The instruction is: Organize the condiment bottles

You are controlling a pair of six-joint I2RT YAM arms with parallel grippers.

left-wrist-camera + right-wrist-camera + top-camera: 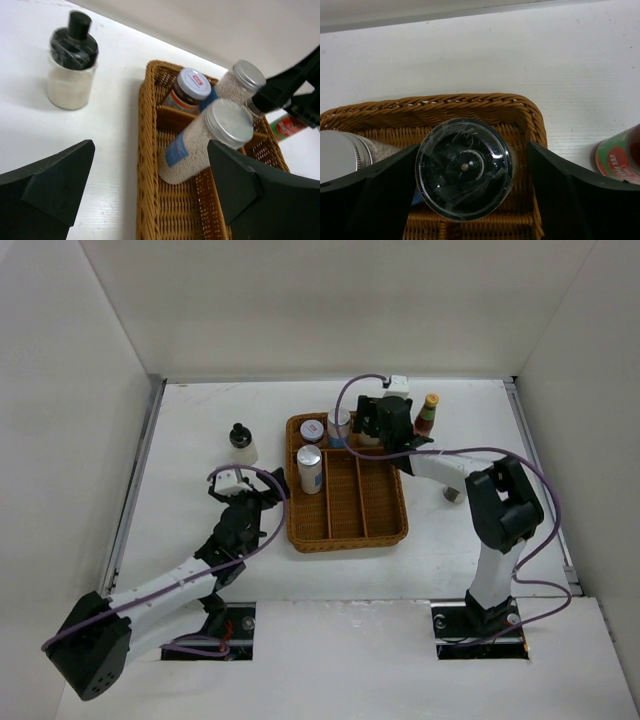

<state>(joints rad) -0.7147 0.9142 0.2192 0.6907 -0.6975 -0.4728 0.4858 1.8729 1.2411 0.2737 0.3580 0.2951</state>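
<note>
A black-lidded shaker jar (464, 168) stands in the far right corner of the wicker tray (435, 105). My right gripper (472, 150) straddles it, open, with a gap showing at the right finger. Inside the tray are also a silver-lidded white bottle (310, 468), a second silver-lidded one (339, 423) and a brown jar with a red-and-white lid (312, 430). On the table, the red sauce bottle (427, 415) stands right of the tray and the black-capped pale bottle (242, 444) left of it. My left gripper (240, 505) hangs open and empty by the tray's left rim.
A small grey object (452, 494) lies on the table right of the tray, beside my right arm. White walls enclose the table at the back and both sides. The tray's near halves hold nothing.
</note>
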